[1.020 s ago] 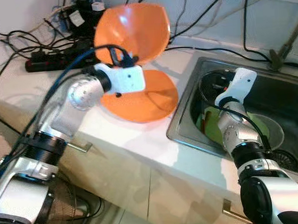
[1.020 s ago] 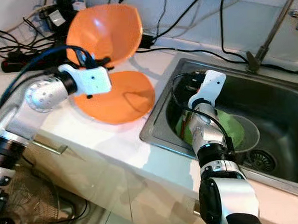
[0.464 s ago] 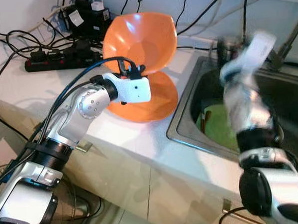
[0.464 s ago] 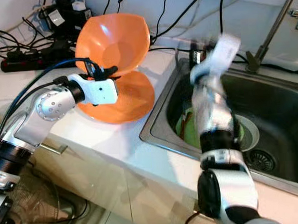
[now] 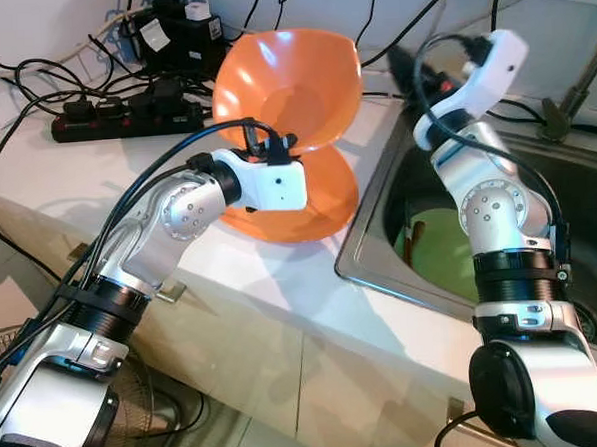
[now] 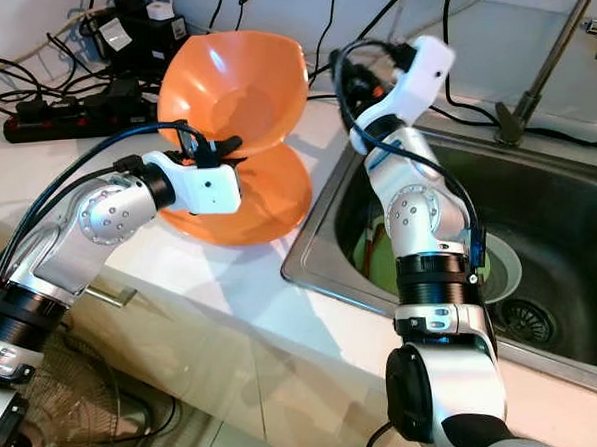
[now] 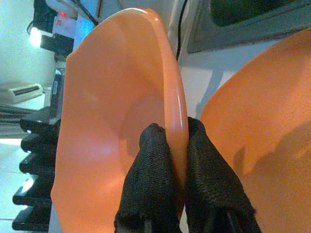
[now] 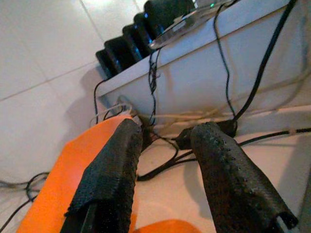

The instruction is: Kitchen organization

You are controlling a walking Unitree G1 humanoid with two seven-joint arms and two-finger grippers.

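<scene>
The left gripper [image 7: 170, 145] is pinched tight on the rim of an orange bowl [image 5: 291, 89], holding it tipped on edge above the counter [image 5: 282, 284], its open face turned toward the camera. Directly beneath, touching or just clear of it, a second orange bowl [image 5: 312, 198] lies on the counter near the sink's [image 6: 579, 219] left edge. The right gripper [image 8: 165, 165], fingers spread and empty, is raised over the sink's back-left corner, just beside the held bowl's rim. Both bowls look smooth, glossy, thin-walled plastic. A green plate [image 5: 436, 261] sits down in the sink.
</scene>
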